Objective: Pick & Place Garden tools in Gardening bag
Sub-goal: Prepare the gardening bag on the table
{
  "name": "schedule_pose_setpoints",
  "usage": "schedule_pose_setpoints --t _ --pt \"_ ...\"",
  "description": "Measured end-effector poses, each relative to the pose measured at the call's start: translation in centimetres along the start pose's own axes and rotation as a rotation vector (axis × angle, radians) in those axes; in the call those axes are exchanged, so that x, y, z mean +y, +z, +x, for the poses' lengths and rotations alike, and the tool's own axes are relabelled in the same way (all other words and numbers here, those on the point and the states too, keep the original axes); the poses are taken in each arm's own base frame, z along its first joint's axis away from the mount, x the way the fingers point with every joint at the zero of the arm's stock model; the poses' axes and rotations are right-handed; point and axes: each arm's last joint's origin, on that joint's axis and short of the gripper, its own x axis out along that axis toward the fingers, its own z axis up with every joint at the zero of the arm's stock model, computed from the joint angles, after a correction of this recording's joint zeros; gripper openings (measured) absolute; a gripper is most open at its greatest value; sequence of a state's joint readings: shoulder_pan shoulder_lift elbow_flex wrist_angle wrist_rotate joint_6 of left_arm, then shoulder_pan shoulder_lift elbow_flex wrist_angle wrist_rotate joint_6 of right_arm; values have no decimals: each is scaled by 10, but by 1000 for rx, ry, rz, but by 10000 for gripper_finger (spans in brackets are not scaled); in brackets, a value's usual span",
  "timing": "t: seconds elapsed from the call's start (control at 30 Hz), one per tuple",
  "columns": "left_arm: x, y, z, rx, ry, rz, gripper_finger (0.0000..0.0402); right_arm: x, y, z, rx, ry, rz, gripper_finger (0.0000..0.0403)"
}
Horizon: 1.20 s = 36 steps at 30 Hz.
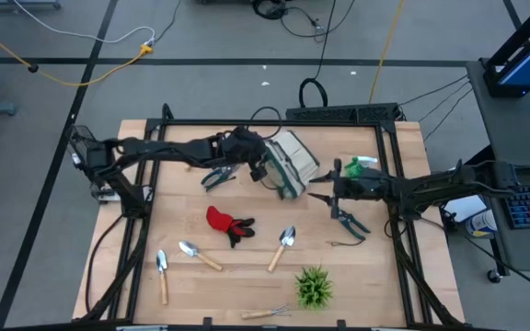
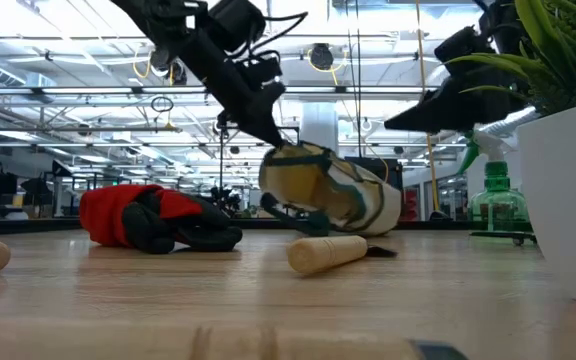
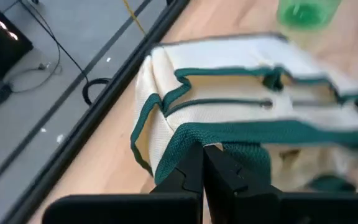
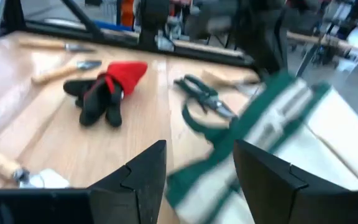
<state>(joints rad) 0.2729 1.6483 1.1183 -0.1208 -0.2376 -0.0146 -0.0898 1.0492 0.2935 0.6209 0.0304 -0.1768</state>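
Observation:
The cream gardening bag with green trim (image 1: pixel 294 158) lies tipped over at the table's far middle; it also shows in the low view (image 2: pixel 343 195). My left gripper (image 1: pixel 263 171) is shut on its rim. My right gripper (image 1: pixel 320 196) is open just right of the bag, and a green strap (image 4: pixel 199 163) shows in front of its gap. Dark-handled shears (image 1: pixel 218 176) lie left of the bag, and a second pair (image 1: pixel 349 221) lies under my right arm. The red-and-black glove (image 1: pixel 228 224), three trowels (image 1: pixel 199 255) (image 1: pixel 162 272) (image 1: pixel 282 247) and a small rake (image 1: pixel 267 313) lie on the near half. My left gripper pinches the bag's green-trimmed rim (image 3: pixel 224 134) between its two shut fingers. In the low view the fingers (image 2: pixel 268 128) slant down onto the bag's upper edge from the table's left. The bag hangs tilted from the hold, its lower side on the table (image 2: pixel 340 226).
A green spiky plant in a white pot (image 1: pixel 314 287) stands at the near right. A green spray bottle (image 1: pixel 358 166) stands right of the bag, behind my right arm. A black frame (image 1: pixel 274 122) runs round the table. Bare wood lies between the glove and the bag.

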Motion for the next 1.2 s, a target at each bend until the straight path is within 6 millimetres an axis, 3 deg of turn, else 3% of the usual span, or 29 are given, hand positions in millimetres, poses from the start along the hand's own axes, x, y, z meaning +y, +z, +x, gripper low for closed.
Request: schedule_pose_setpoints --t 0.37,0.6,0.97,1.2 --pt "-22 -3 -5 18 -43 -80 1 5 -18 18 68 -30 -14 183" --pt "-33 -4 -8 18 -38 -63 1 8 -32 25 170 -142 -49 183" --pt "-35 -8 -9 54 -23 -66 1 19 -35 24 200 -88 -131 183" --pt "-35 -8 -9 54 -24 -82 2 17 -38 22 286 -290 -242 183"
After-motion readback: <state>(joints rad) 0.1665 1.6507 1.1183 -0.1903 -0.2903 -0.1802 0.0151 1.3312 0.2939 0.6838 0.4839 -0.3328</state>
